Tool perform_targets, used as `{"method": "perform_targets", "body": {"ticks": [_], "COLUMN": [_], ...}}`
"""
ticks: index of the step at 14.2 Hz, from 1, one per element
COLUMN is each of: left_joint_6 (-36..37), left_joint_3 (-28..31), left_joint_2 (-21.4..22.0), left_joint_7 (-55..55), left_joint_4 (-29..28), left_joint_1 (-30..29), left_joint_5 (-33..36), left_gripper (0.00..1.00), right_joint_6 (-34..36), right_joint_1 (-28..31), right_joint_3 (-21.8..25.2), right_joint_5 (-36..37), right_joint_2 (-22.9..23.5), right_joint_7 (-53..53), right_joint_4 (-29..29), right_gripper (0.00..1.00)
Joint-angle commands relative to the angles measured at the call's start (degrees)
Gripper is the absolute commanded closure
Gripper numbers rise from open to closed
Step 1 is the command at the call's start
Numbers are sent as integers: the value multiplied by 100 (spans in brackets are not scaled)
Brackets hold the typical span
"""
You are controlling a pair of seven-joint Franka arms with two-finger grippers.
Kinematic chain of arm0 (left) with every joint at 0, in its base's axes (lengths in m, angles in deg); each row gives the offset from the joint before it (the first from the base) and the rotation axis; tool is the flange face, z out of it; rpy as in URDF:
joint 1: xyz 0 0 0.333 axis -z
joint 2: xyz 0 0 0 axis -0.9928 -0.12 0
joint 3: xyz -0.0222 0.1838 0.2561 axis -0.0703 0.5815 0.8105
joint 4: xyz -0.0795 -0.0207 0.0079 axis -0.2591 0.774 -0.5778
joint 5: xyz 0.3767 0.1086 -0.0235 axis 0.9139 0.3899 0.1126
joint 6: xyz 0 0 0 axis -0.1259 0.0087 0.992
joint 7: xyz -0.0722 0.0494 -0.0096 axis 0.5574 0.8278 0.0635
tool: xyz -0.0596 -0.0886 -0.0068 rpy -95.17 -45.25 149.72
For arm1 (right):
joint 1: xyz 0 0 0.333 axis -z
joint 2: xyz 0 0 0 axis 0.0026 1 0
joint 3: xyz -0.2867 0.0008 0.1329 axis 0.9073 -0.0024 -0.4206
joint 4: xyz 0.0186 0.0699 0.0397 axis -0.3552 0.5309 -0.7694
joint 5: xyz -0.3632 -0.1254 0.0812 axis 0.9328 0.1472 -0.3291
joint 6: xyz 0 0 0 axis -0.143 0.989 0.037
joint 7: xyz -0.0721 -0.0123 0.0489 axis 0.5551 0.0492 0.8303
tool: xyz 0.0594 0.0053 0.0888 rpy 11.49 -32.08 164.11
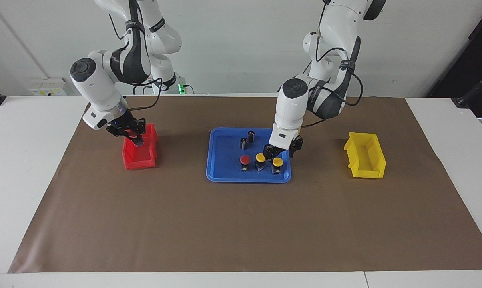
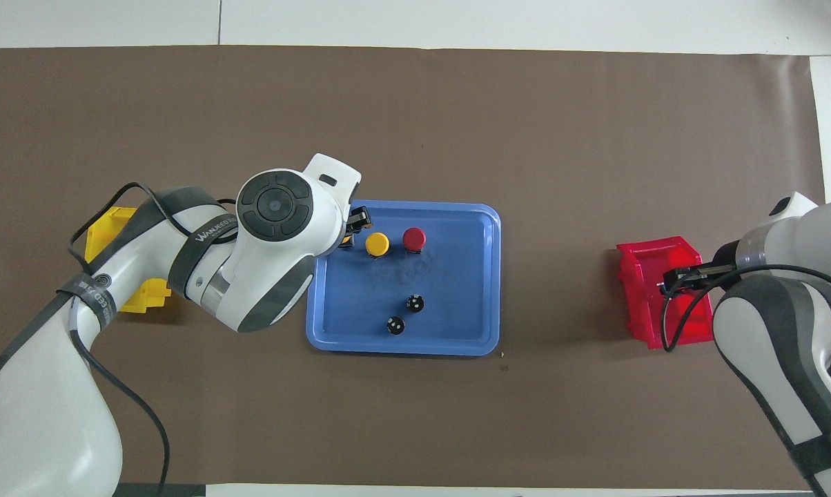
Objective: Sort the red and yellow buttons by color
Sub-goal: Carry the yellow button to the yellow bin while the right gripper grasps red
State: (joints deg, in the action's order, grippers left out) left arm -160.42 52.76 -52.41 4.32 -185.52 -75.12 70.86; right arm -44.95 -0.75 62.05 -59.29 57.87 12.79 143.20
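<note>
Red button, held (image 1: 132,136): seemingly pinched in the right gripper (image 1: 135,140), whose jaws are clamped together on it; it hangs over the red bin (image 1: 139,163), likely so it can drop in with its own colour.
Tray (image 1: 225,178): blue, mid-table, the common pick-up spot for both arms.
Dark cylinders (image 1: 251,136): two, standing at the tray's edge nearer the robots; probably not for sorting.
Red button in tray (image 1: 245,160): upright, at the right arm's end of the row.
Middle yellow button (image 1: 260,157): upright, beside it.
End yellow button (image 1: 278,162): upright, nearest the yellow bin.
Left gripper (image 1: 280,153): jaws apart, low over the end yellow button, placed to straddle its cap.
Yellow bin (image 1: 365,157): waiting at the left arm's end.
</note>
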Motion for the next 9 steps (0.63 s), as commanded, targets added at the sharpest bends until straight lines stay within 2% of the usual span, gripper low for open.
{"method": "perform_targets", "body": {"ticks": [1, 4, 9], "left_joint_6": [-109, -92, -101], "left_joint_3": [-42, -42, -42], "left_joint_2": [-58, -67, -67], "left_joint_7": [143, 152, 161], "left_joint_4": [35, 114, 141], "left_joint_1": [-16, -8, -8], "left_joint_5": [156, 156, 156], "left_gripper": [16, 19, 27], "right_joint_6": [-180, -460, -645], "right_joint_1": [52, 43, 51], "right_joint_3": [-54, -54, -54], "right_joint_5": [73, 73, 73], "right_joint_2": [-223, -223, -285], "right_joint_7": [66, 57, 66], "right_joint_4": [355, 671, 856], "right_gripper": [88, 88, 88]}}
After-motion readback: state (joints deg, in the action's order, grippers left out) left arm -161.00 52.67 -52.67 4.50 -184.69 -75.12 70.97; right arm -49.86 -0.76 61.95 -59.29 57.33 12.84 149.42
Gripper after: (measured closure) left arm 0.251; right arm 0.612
